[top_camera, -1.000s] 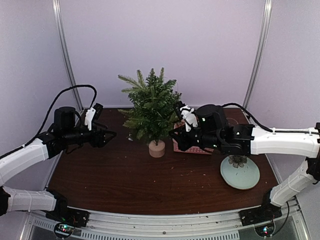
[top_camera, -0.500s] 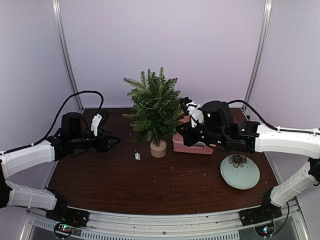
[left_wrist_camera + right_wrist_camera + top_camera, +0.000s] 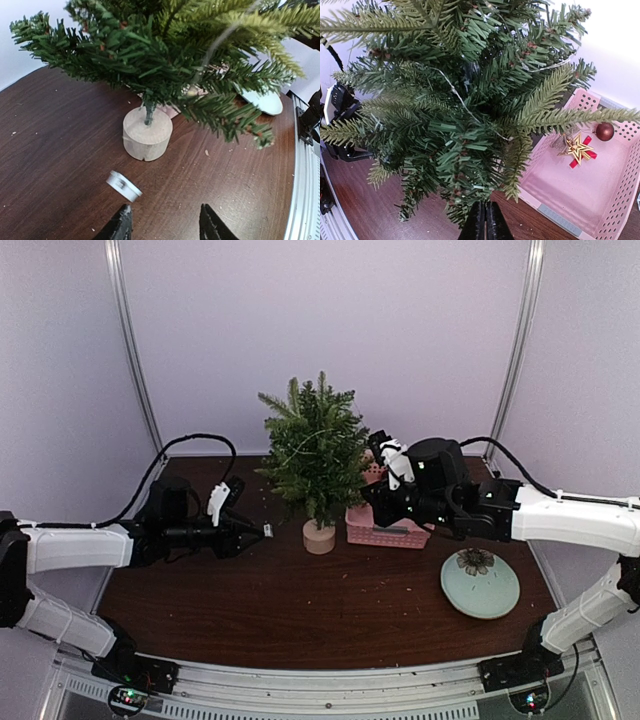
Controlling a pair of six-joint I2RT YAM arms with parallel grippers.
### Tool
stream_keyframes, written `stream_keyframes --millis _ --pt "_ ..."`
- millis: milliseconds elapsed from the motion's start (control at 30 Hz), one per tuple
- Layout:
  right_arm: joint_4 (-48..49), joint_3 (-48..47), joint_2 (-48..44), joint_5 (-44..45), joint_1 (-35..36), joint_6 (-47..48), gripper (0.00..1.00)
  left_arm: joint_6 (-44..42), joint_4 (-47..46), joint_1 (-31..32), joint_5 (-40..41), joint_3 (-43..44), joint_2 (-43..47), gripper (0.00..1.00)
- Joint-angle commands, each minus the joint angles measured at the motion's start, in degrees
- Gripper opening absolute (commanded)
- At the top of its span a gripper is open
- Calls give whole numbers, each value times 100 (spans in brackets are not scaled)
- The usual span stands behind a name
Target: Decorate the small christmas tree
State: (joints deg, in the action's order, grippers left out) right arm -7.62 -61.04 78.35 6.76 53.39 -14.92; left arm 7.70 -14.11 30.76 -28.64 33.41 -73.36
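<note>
The left claw (image 3: pixel 165 229) is spread. Its two dark fingers (image 3: pixel 119 227) sit low over the table (image 3: pixel 60 150) with nothing between them. Just ahead of one finger, at about 11 o'clock from the claw in the wrist view, a small white piece (image 3: pixel 123 185) hangs above the wood, close to the fingertip but outside the gap. Beyond it, at 12 o'clock, is the pale stump (image 3: pixel 147 135) of the small christmas tree (image 3: pixel 315 445). The tree stands upright at the table's 12 o'clock side.

A second ago this claw hung well out toward the table's 9 o'clock edge. It has since travelled toward 3 o'clock and is now near the stump, on its 9 o'clock side. Half a second ago the white piece hung alone between claw and stump; now the fingertips have reached it.

The right claw (image 3: pixel 486 222) is pressed together, its fingers flush under the tree's lowest branches. I cannot tell whether anything thin is caught between them. A thin pale wire (image 3: pixel 451 87) runs through the needles above. At 2 o'clock from the claw lies the pink basket (image 3: pixel 580 195), holding a gold and red star (image 3: pixel 577 149) and a dark red ball (image 3: pixel 605 131).

This arm has drawn back toward 3 o'clock, uncovering more of the basket. The tree's crown, which leaned toward 9 o'clock a second ago, now stands straighter. The pale plate (image 3: pixel 480 585) at the table's 4 o'clock has not moved.
</note>
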Motion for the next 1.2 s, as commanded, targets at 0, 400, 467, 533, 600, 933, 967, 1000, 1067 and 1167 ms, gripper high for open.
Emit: stream_keyframes --millis 0,400,467,533,600,933,967,1000,1067,1167 --pt "-130 -152 -128 247 -137 67 0 -40 -802 111 114 47 -354 43" --pt "-190 -213 -119 162 -352 133 0 78 -1801 316 163 376 -1400 35" --pt "-190 -237 -103 86 -363 169 0 85 -1910 317 175 437 -1479 35" --pt "-155 -275 -80 -60 -360 230 0 104 -1985 316 182 491 -1527 36" --pt "-85 -291 -46 -246 -364 237 0 101 -1995 316 197 516 -1538 37" --pt "344 -431 312 -1271 -128 418 0 -44 -1653 316 374 502 -1165 39" --pt "359 -513 378 -1311 -86 463 0 -68 -1615 316 373 527 -1132 39" --pt "370 -594 452 -1356 -64 485 0 -107 -1574 316 368 568 -1127 39" --pt "401 -746 592 -1436 -56 473 0 -340 -1289 316 293 760 -1193 42" --pt "466 -855 695 -1458 -56 459 0 -614 -1188 316 255 1035 -1455 53"
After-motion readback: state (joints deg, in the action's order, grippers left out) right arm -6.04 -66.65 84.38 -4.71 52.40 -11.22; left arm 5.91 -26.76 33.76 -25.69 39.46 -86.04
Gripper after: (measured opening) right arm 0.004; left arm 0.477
